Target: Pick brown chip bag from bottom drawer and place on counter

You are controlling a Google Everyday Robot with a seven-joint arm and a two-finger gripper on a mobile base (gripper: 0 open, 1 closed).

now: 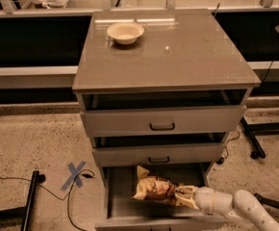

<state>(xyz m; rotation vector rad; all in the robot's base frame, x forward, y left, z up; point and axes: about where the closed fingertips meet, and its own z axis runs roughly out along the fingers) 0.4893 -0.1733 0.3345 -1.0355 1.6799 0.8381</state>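
The gripper (pixel 183 196) was clamped on the right end of the brown chip bag (pixel 153 188), inside the bottom drawer (pixel 120 198) below the front edge of the worktop (pixel 187 57). The bag was best drawn outward before rising, clearing the 2 upper drawers (pixel 130 121).

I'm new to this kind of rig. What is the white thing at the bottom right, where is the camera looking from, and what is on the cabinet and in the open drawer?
The white tube coming in from the lower right is the arm of a mobile robot. Its tip is the gripper, a two-finger clamp. There is one camera view, and it looks down at the cabinet from above its front. The counter, which is the cabinet's flat top, carries a cream bowl near its back left corner. The bottom drawer is pulled out, and the brown chip bag is inside it. The gripper is down in that drawer, touching the bag's right end. Whether it has a firm hold on the bag cannot be seen.
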